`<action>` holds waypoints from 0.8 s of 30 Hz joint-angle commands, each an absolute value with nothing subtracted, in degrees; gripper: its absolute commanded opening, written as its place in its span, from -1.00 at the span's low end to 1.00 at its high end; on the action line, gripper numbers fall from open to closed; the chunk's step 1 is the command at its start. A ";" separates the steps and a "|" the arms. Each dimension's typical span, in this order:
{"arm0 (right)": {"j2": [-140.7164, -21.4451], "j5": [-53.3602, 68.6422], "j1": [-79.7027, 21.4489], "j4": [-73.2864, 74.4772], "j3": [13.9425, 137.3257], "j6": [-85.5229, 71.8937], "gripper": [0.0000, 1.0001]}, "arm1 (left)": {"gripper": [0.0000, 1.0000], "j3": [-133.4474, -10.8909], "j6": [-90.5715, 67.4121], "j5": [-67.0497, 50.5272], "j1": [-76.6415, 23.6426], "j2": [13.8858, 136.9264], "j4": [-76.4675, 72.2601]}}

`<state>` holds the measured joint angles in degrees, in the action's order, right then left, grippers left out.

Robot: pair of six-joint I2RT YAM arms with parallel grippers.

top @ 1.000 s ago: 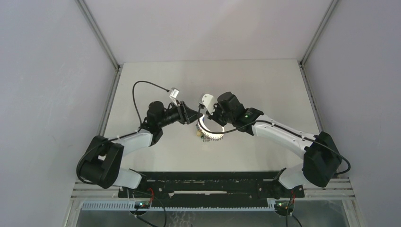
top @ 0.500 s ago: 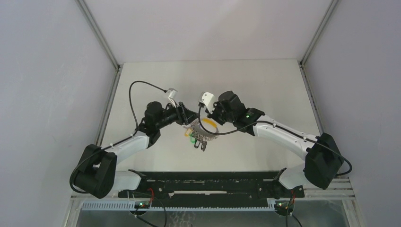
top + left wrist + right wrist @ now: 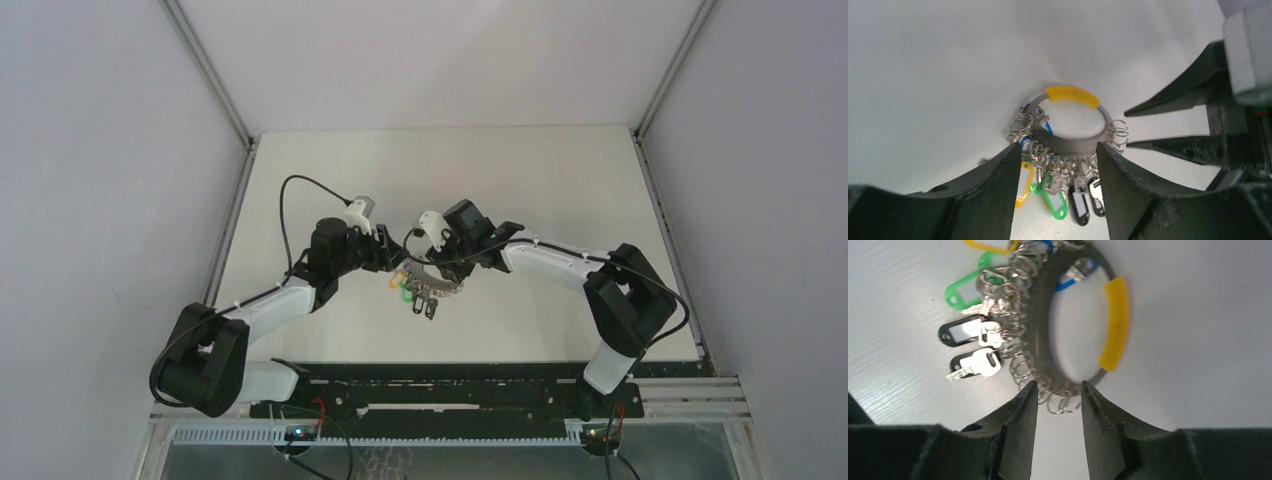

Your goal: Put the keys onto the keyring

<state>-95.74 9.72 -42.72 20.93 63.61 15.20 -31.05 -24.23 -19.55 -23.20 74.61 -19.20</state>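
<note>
keyring (image 3: 428, 281) on table (image 3: 540, 180), between left gripper (image 3: 1057, 152) and right gripper (image 3: 1058, 390) | left gripper: ring arc beyond its tips; tag bunch (image 3: 978, 315) just below | right gripper: ring edge below its tips; bunch left of ring

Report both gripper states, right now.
Left gripper: open, fingers short of the keyring, no grip visible.
Right gripper: open, the keyring's edge below the fingertips, nothing held.
</note>
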 commanded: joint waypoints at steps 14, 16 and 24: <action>-103.87 17.40 -44.47 23.32 69.47 23.47 -0.03 | 0.23 -30.58 -20.98 -20.48 -19.30 78.06 -21.44; -104.63 17.32 -44.38 23.53 69.79 24.63 -0.01 | 0.23 -30.42 -20.83 -20.48 -19.24 77.82 -21.45; -109.09 19.71 -43.77 26.81 73.05 26.88 0.07 | 0.23 -29.94 -20.97 -19.52 -18.80 77.93 -21.81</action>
<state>-107.39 17.28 -43.97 25.17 69.08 24.34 -31.05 -22.24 -19.64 -19.49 78.02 -18.96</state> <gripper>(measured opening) 0.535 0.616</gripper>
